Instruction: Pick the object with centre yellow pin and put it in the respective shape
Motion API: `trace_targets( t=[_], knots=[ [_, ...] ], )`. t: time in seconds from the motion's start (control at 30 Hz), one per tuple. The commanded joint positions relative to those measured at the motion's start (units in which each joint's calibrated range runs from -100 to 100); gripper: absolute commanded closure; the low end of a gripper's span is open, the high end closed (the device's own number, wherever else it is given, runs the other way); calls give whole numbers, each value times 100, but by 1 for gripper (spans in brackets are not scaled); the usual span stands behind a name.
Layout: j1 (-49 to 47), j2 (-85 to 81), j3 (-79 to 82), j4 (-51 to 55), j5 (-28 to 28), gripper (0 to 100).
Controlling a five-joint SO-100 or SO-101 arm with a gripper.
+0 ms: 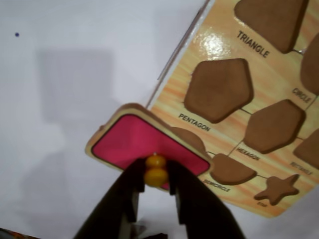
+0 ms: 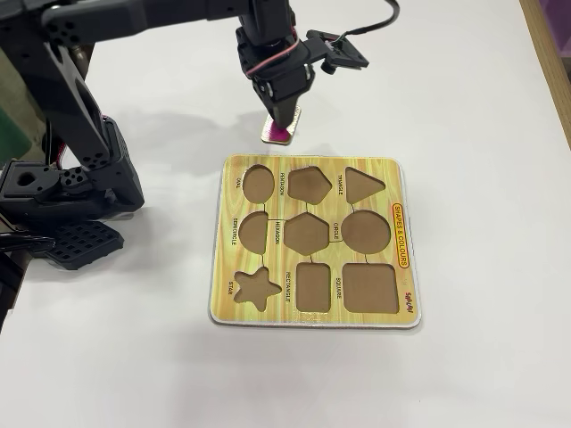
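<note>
Clamping the yellow knob (image 1: pixel 156 170), claw (image 1: pixel 156 181) holding magenta piece (image 1: pixel 144 144) lifted, just beyond the shape board (image 2: pixel 406 308) edge

A plain white table (image 2: pixel 464 98) fills nearly all of the fixed view, smooth and matte. Soft grey shadows fall across it at the far left and near left — the light is even and diffuse, from above. At the far right edge a narrow strip of brown wood surface (image 2: pixel 551 53) shows beyond the table. In the wrist view the white top carries 1 tiny dark speck (image 1: pixel 17 34) at the left.
</note>
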Motion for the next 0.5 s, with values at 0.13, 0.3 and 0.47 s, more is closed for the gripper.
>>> trace_targets(
  t=[0.13, 0.3, 0.47],
  knots=[
    [922, -627, -18, 35, 1202, 99],
    [1547, -736, -18, 35, 1882, 99],
    [2162, -736, -18, 35, 2421, 99]
  ],
)
